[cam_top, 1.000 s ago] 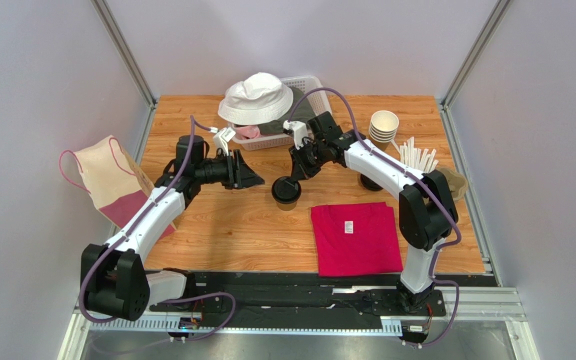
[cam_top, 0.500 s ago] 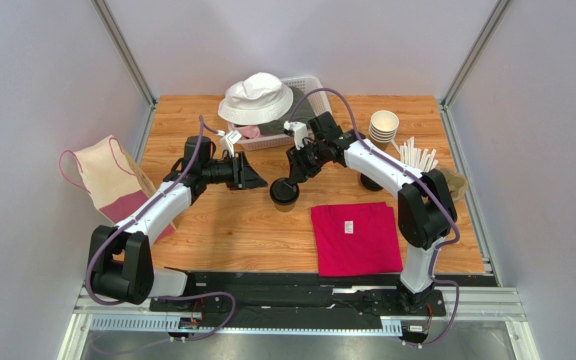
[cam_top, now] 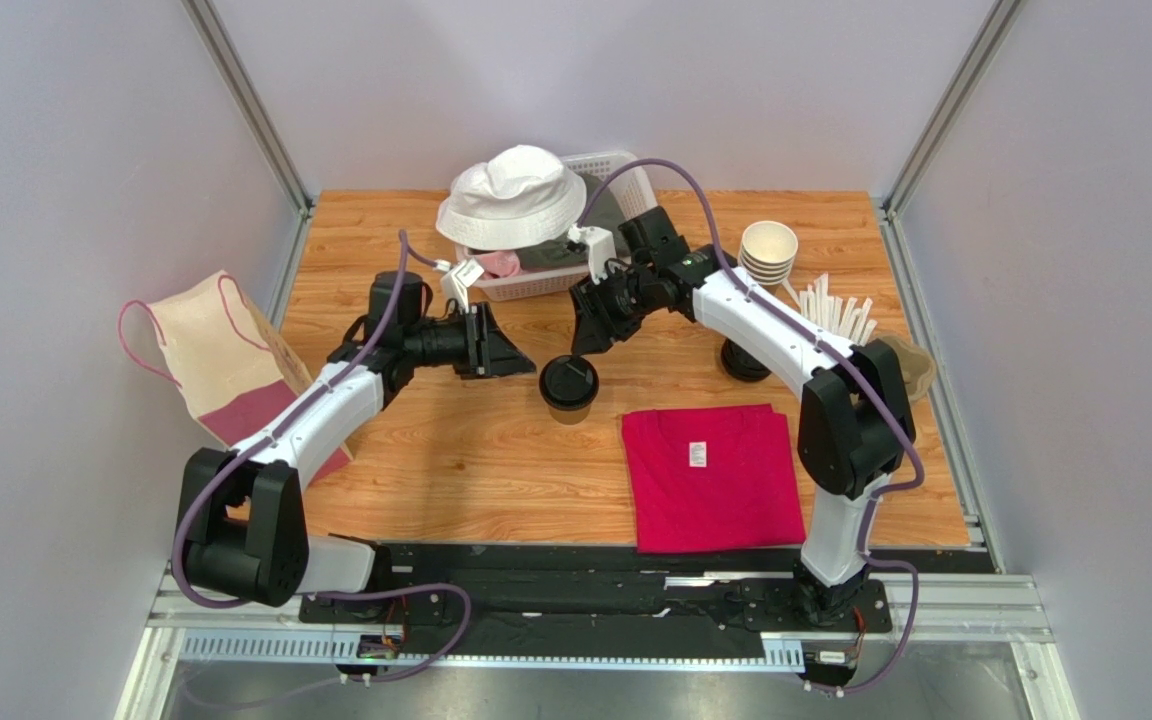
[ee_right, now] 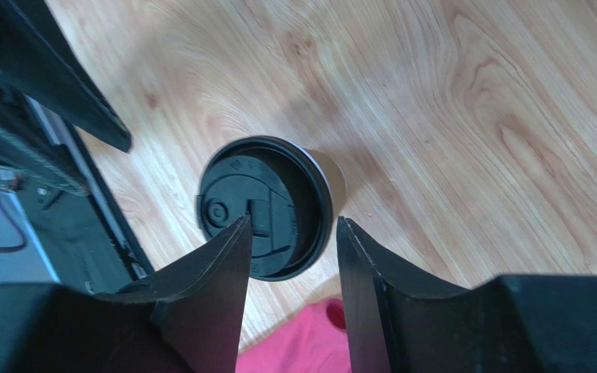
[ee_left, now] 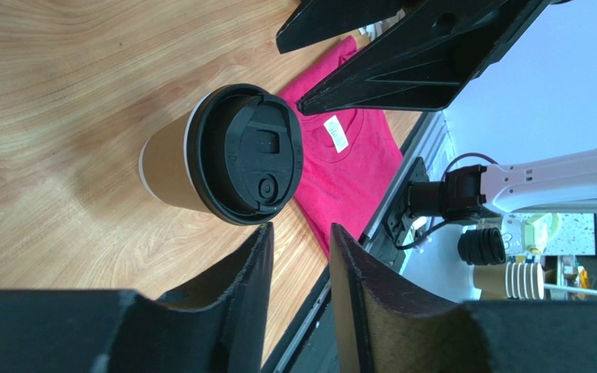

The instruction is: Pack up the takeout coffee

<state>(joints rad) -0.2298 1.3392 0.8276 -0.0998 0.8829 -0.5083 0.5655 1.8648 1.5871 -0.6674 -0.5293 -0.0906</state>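
The takeout coffee (cam_top: pixel 569 384) stands upright mid-table, a tan paper cup capped with a black lid (ee_left: pixel 247 151). My left gripper (cam_top: pixel 522 360) is level with it just to its left, open, with nothing between its fingers (ee_left: pixel 300 229); in the left wrist view the cup (ee_left: pixel 165 167) sits past the fingertips, not between them. My right gripper (cam_top: pixel 585 333) hovers above and behind the cup, open and empty. In the right wrist view the lid (ee_right: pixel 266 203) shows below my right gripper (ee_right: pixel 292 223), apart from both fingers.
A red shirt (cam_top: pixel 711 477) lies flat right of the cup. A white hat (cam_top: pixel 512 195) rests on a basket (cam_top: pixel 620 162) at the back. Stacked lidless cups (cam_top: pixel 767 251), white sticks (cam_top: pixel 838 315) and black lids (cam_top: pixel 745 360) sit right. A cream-and-pink bag (cam_top: pixel 214 360) lies at the left edge.
My right gripper opened and drew up and back. My left gripper slid right toward the cup and its jaws narrowed a little.
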